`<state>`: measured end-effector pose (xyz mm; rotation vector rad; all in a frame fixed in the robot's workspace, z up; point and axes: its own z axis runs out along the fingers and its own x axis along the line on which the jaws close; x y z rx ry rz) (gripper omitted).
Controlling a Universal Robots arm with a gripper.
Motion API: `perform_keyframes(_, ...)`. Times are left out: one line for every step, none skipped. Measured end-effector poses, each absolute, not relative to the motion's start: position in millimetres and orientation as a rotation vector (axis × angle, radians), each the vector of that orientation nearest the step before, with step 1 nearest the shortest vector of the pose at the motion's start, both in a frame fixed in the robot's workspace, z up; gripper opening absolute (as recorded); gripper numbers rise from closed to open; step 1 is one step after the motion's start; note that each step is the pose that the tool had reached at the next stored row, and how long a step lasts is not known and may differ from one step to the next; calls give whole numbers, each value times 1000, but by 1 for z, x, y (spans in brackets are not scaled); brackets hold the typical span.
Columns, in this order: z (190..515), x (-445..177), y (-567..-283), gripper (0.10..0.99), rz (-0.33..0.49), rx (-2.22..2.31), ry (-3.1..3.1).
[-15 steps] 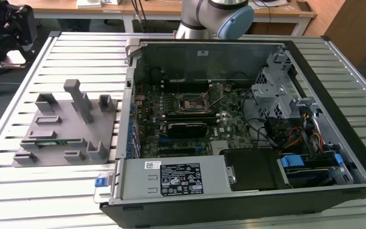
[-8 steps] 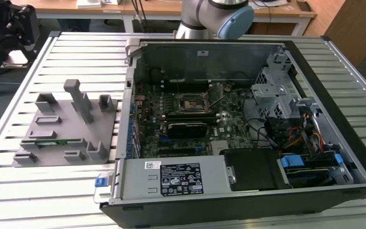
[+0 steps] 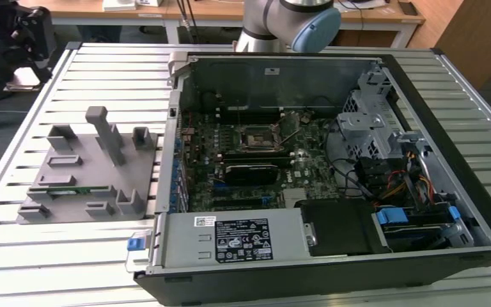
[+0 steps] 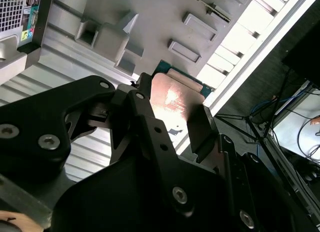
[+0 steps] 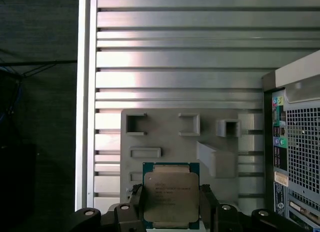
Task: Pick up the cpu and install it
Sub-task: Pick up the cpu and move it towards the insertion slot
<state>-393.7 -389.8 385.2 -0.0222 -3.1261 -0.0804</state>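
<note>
The tool [image 5: 171, 214] is closed on the cpu [image 5: 171, 192], its two dark fingers [image 5: 207, 204] pressing against opposite edges of the chip. In the first wrist view the silvery metal top of the cpu faces the camera, with a thin green rim showing around it. In the second wrist view the same chip sits between the fingers, its flat face catching a warm reflection. Beyond the held cpu lies the grey fixture [image 5: 165, 122], a flat plate with raised blocks and shallow pockets, resting on the slatted metal worktop [image 5: 175, 57]. The cpu looks raised off the fixture, though whether it clears it fully I cannot tell. The exterior view shows the open computer case [image 3: 314, 83] on the worktop, just beside the fixture on the exterior view's right. The black square socket frame [image 3: 258, 139] sits near the middle of the motherboard [image 3: 305, 163]. A narrow green memory stick [image 3: 68, 190] lies in the fixture, and part of the arm [image 3: 288, 22] stands behind the case.
</note>
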Motion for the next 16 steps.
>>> perform_keyframes(385,-393,-390,533,-80,-22,-3126)
perform_keyframes(385,-392,-390,533,-80,-22,-3126)
perform_keyframes(385,-391,-390,533,-80,-22,-3126)
perform_keyframes(385,-390,-390,533,-80,-22,-3126)
perform_keyframes(385,-390,-390,533,-80,-22,-3126)
perform_keyframes(385,-389,-390,533,-80,-22,-3126)
perform_keyframes(385,-388,-390,533,-80,-22,-3126)
perform_keyframes(385,-387,-390,533,-80,-22,-3126)
perform_keyframes(385,-386,-390,533,-80,-22,-3126)
perform_keyframes(385,-386,-390,533,-80,-22,-3126)
perform_keyframes(385,-385,-390,533,-80,-22,-3126)
perform_keyframes(385,-384,-390,533,-80,-22,-3126)
perform_keyframes(385,-384,-390,533,-80,-22,-3126)
perform_keyframes(385,-383,-390,533,-81,-22,-3126)
perform_keyframes(385,-382,-390,533,-80,-22,-3126)
perform_keyframes(385,-382,-390,533,-81,-22,-3126)
